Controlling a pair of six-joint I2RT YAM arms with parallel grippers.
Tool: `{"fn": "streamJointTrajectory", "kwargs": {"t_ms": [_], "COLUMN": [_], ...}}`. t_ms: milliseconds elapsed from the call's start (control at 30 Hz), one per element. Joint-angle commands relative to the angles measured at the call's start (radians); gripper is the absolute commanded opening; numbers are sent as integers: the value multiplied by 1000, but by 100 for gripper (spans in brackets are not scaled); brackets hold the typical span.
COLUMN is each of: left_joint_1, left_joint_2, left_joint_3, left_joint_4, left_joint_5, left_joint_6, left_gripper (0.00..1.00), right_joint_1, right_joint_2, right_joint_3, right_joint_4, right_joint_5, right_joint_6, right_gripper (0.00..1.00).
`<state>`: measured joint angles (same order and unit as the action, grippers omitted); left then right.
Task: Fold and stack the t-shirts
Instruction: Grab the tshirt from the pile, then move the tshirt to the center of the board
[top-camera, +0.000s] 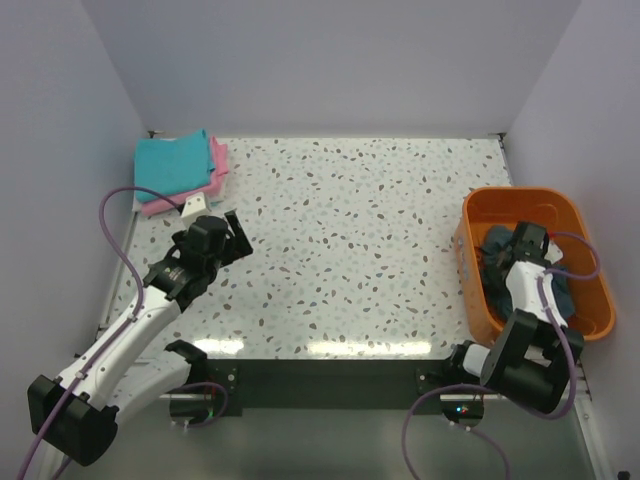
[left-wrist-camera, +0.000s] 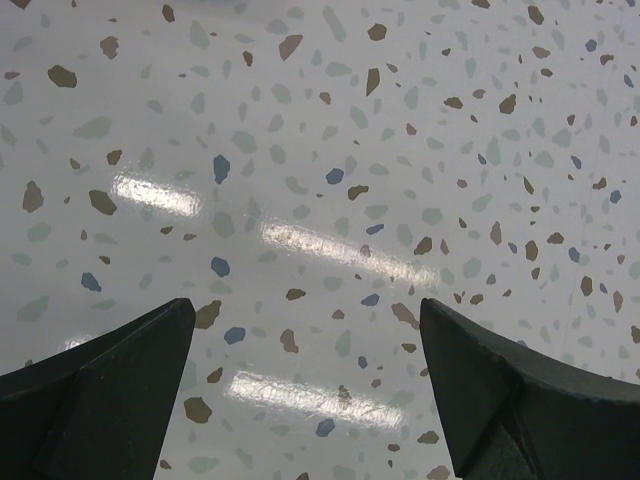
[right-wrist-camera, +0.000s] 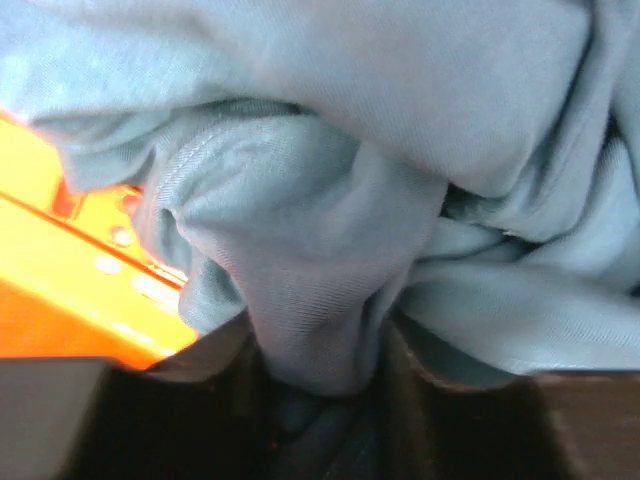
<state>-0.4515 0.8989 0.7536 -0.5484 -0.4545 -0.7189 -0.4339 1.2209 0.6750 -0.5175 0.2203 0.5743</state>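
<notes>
Since two shirts are already folded, the work now sits at the orange bin (top-camera: 520, 195) on the right side of the table (top-camera: 380, 230). The grey shirt (top-camera: 497, 240) lies crumpled inside it, and the right claw (top-camera: 522, 243) reaches down into the heap. Through that wrist's camera the claw pinches a thick fold of the grey cloth, with fabric pressed against both fingers. I judge this grip is meant to lift the shirt out so it can be spread flat on the open tabletop.

Far across, in the back left corner, the turquoise shirt (top-camera: 172, 163) rests folded on top of the pink shirt (top-camera: 218, 158), edges roughly matched. That corner keeps the finished pile away from the middle, where folding needs room.

Just in front of the pile, the left claw (top-camera: 232, 235) hovers over bare speckled surface with its fingers spread wide, holding nothing. It looks parked there, ready to help once the grey shirt arrives.

As for writing, I can read none. The small white piece by the near edge of the pile is the camera mount on the left arm's wrist, and I can make out no print on it. No brand shows on the shirts or the bin.
</notes>
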Motion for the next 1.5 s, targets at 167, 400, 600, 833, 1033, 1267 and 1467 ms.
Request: {"fn": "streamJointTrajectory", "kwargs": {"t_ms": [167, 400, 600, 833, 1033, 1267, 1467], "left_joint_1": [4, 4, 4, 4, 4, 4, 4], "left_joint_2": [-11, -14, -18, -28, -48, -89, -54], "left_joint_3": [29, 18, 10, 4, 15, 15, -11], "left_joint_4": [10, 22, 41, 36, -38, -120, -110], "left_joint_5": [-27, -18, 4, 11, -6, -53, -40], "left_joint_6": [-5, -1, 4, -1, -40, -93, -119], "left_gripper": [100, 100, 100, 100, 100, 100, 100], "right_joint_1": [7, 7, 23, 594, 830, 821, 819], "right_joint_2": [-153, -244, -117, 129, 285, 146, 9], "right_joint_3": [125, 441, 797, 1268, 1326, 804, 464], "right_joint_4": [-67, -187, -213, -217, -170, -165, -73], "right_joint_5": [-53, -81, -315, -223, -411, -106, -142], "right_joint_6": [1, -19, -27, -132, -247, -189, -140], "right_gripper": [0, 0, 0, 0, 16, 98, 99]}}
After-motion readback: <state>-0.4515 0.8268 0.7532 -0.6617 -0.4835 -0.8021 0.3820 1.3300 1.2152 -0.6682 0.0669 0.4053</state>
